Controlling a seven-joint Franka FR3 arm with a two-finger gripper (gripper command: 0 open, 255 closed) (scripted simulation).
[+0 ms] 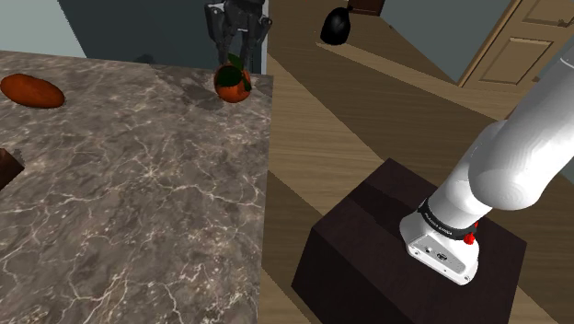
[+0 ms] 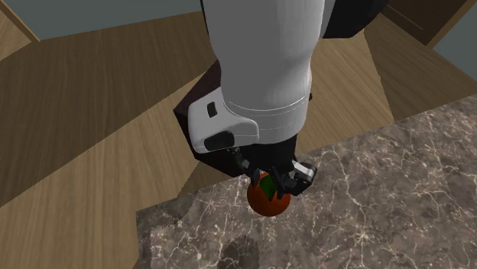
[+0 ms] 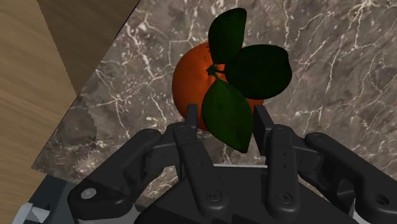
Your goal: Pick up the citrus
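Fingers (image 3: 191,124) of your gripper (image 3: 226,118) are standing apart, flanking the leaves (image 3: 254,67) of the orange citrus (image 3: 189,79), whose top those leaves are partly hiding from you.

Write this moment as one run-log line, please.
phase: pre-grasp | gripper: open, over orange | orange: leafy, on marbled counter near its corner | grasp: not yet

Marbled counter (image 1: 138,184), reddish-brown lump (image 1: 32,90), wooden floor (image 1: 322,138)
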